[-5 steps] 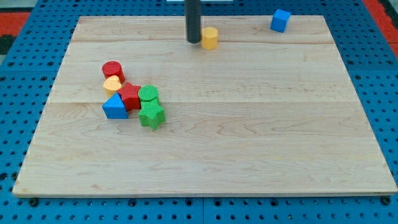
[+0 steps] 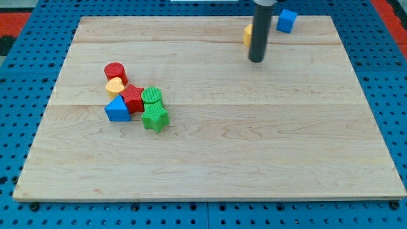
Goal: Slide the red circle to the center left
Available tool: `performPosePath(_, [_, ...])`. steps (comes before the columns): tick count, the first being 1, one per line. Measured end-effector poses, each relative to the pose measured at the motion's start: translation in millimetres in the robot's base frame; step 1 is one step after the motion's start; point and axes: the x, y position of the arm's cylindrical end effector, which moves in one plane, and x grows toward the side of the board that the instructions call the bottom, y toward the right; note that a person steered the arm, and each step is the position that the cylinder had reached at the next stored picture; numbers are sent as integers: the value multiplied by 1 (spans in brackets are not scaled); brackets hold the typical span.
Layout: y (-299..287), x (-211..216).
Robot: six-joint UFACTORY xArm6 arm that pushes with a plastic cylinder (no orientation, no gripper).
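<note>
The red circle [image 2: 116,70] sits on the wooden board [image 2: 210,165] at the centre left, at the top of a cluster of blocks. My tip [image 2: 256,60] is far to its right, near the view's top. A yellow block [image 2: 247,35] is just behind the rod, mostly hidden by it. The tip touches none of the cluster.
Below the red circle lie a yellow heart [image 2: 115,86], a red star [image 2: 133,97], a blue triangle [image 2: 117,109], a green circle [image 2: 152,97] and a green star [image 2: 154,117], packed together. A blue cube [image 2: 287,21] stands at the top right.
My rod has moved to the right and slightly down. The yellow block at the top has shifted right and now sits behind the rod. The cluster has not moved.
</note>
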Motion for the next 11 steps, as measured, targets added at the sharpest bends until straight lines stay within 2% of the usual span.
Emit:
performPosePath(1, [4,10])
performPosePath(2, [-44,37])
performPosePath(4, [-218,48])
performPosePath(6, [-330,55])
performPosePath(8, [-382,87])
performPosePath(9, [-390,85])
performPosePath(11, [-390,31])
